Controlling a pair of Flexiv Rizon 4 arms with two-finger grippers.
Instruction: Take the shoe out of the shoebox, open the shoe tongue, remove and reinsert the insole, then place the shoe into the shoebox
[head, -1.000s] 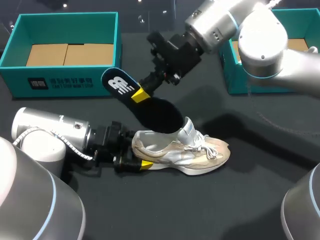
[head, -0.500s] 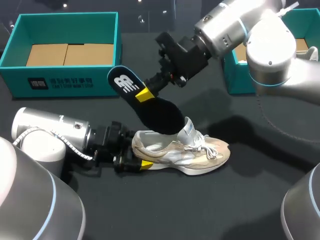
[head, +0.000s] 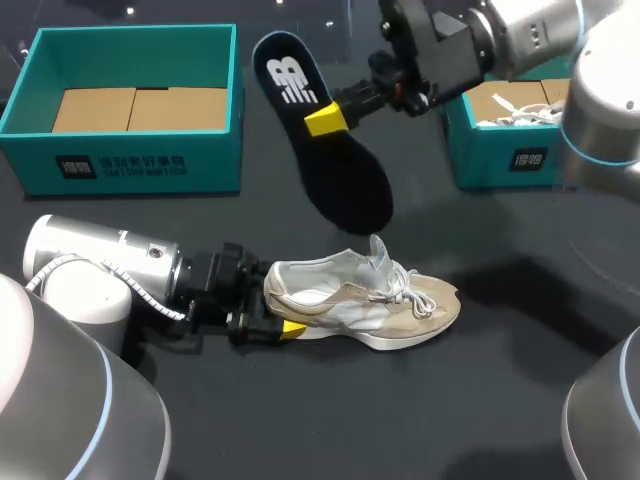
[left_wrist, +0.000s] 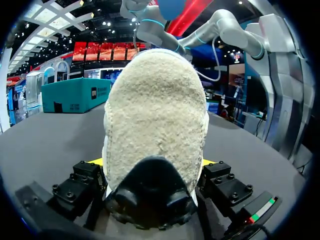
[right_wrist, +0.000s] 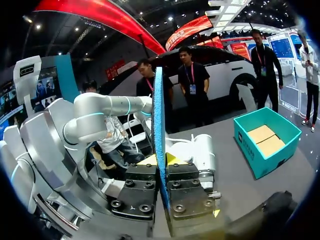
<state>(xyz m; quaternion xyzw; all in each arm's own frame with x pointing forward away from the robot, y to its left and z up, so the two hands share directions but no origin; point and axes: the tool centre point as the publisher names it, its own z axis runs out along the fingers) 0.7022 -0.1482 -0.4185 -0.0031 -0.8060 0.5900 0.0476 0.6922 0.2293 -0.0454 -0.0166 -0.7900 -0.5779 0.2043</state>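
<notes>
Our right gripper (head: 325, 118) is clamped on the insole (head: 345, 185) near its heel end, well above the shoe (head: 370, 300). Insole's toe end slants down toward the shoe opening. Left gripper (head: 282, 318) pinches the shoe's heel; shoe sits sole-down on the table (head: 300, 420).

— What colours are on your screens?
— I see the insole (head: 325, 150) black with a white striped mark at its heel, blue on its other face. The shoe (head: 370, 300) is cream and silver-grey, the laces (head: 408, 285) white. The shoebox (head: 215, 165) is teal, its floor cardboard brown.
</notes>
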